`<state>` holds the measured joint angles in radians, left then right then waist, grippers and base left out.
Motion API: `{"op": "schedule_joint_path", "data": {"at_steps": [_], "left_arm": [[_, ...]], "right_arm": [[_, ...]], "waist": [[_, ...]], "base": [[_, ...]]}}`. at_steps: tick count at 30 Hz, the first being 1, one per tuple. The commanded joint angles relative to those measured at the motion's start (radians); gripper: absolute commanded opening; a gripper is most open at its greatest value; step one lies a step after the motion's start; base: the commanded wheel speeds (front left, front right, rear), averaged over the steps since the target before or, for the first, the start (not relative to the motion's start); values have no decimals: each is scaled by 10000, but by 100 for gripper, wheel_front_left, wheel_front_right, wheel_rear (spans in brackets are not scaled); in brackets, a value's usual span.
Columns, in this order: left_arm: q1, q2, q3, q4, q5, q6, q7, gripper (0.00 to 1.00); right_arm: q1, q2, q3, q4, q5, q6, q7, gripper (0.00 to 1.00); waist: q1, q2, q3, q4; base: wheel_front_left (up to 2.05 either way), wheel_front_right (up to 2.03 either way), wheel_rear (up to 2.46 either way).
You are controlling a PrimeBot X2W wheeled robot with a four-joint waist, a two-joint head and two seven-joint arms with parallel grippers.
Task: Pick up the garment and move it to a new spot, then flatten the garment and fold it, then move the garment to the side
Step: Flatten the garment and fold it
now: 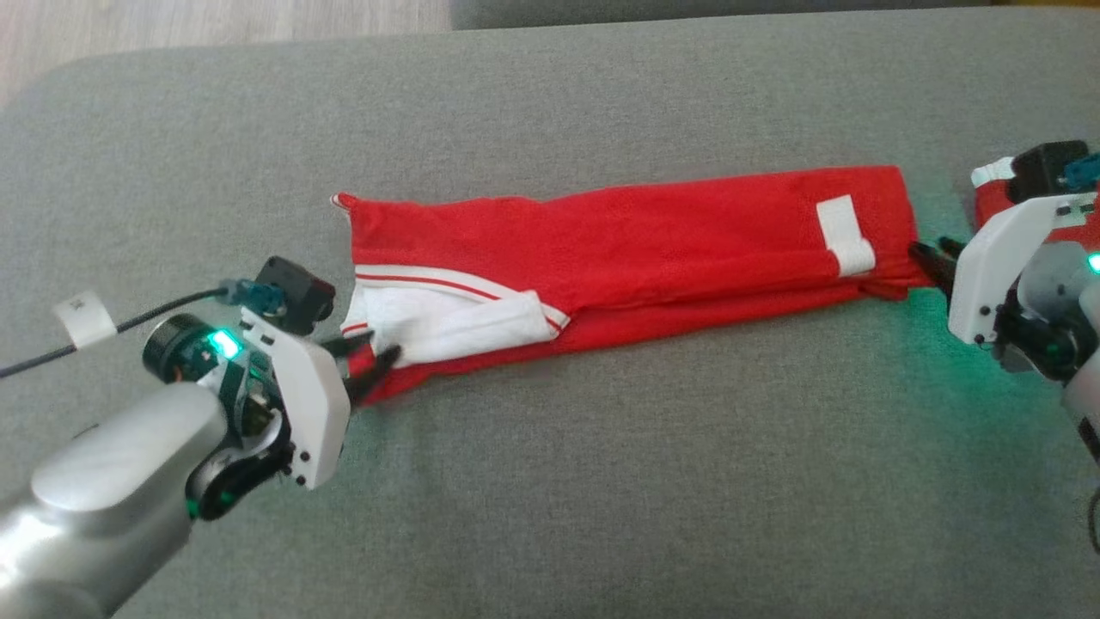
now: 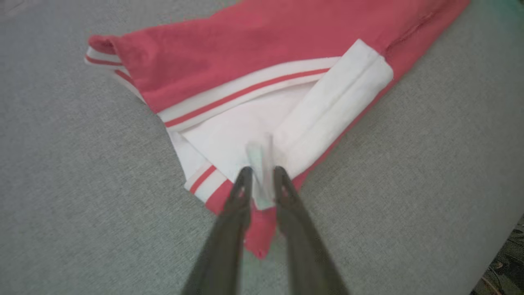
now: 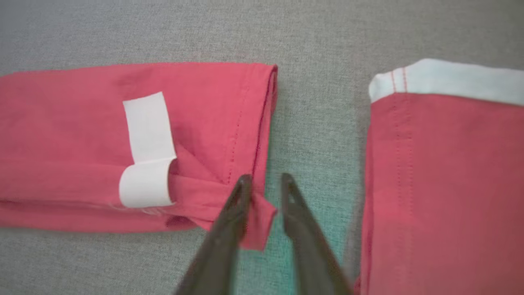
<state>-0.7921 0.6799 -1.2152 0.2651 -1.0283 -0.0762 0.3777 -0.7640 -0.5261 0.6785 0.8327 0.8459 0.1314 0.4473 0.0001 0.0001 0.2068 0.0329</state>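
Grey fabric surface (image 1: 550, 499), pale wood floor (image 1: 215, 26) upper left. Red garment (image 1: 644, 249) folded long, mid-frame. At its ends: left gripper (image 1: 378, 348), right gripper (image 1: 930, 249), both jaws slightly apart.

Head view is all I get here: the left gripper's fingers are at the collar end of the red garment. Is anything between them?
Observer: In the left wrist view a small pale tag sits between the left gripper's fingertips, narrowly apart; whether they grip it is unclear.
Operator: And the other end?
Observer: The right gripper's jaws stand apart, with a loose hem corner of the garment between them.
Operator: What is red behind it?
Observer: A second garment with a white band, apart from the first; grey surface shows between.
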Motion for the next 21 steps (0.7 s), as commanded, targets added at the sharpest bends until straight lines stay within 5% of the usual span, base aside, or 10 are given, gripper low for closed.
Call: {"op": "schedule_joint_path", "data": {"at_steps": [1,5,12,21], "left_arm": [[-347,300,506,-54,103,121,-192,100],[-520,195,970,195,340,645,-1117,100],[-326,-493,2382,281,500,2184,-4129,100],[1260,-1464,4095,38,-138,3406,-6313,100]], "right_arm": [[44,-137,-58,-145,79,-7,-217,100],[-127,-36,-353,-147,387,-7,-575,100],[-286,299,-1289,-295,702,-7,-2231,100],[228,1497,-2658,-627,-332,-7,-6072,100]], "waist": [[-1,-1,-57,-27],[-1,-1,-305,-99],[-1,-1,-942,-106],[-1,-1,-1560,-28]], "base": [[0,0,0],[0,0,0],[0,0,0],[0,0,0]]}}
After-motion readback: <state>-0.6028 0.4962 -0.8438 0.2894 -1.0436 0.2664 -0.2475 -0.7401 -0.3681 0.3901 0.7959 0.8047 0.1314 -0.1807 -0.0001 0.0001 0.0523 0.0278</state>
